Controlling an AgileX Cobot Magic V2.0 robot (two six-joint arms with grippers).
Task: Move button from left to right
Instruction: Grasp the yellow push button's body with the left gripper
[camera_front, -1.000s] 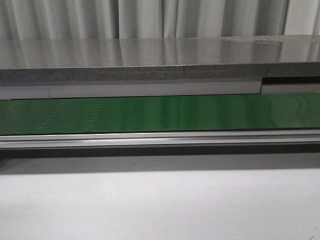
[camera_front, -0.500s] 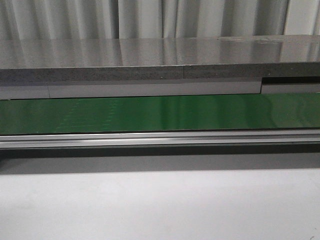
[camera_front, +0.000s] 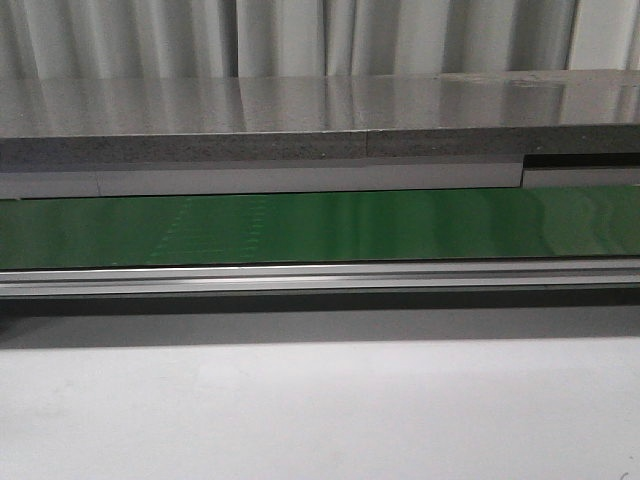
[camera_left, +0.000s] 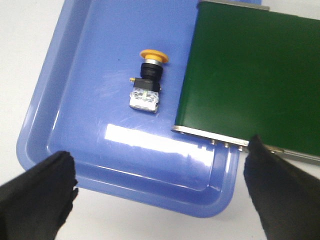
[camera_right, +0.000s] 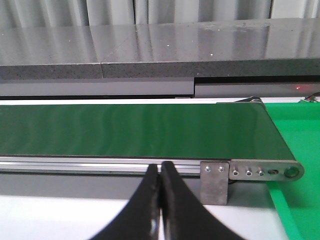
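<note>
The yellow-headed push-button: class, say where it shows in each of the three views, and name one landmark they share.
Front view: not in it.
Left wrist view: the black-bodied button with a round yellow head lies on its side in the blue plastic tray, beside the belt's end.
Right wrist view: not in it.
Shared landmark: the green conveyor belt.

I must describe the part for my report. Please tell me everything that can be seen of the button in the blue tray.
The button is a small push-button switch: a round yellow-orange head, a black collar below it, then a pale, partly clear contact block with a tiny green mark. It lies on its side on the floor of the blue plastic tray, beside the end of the green conveyor belt but apart from it. Nothing grips it; the left gripper is open, away from it.
</note>
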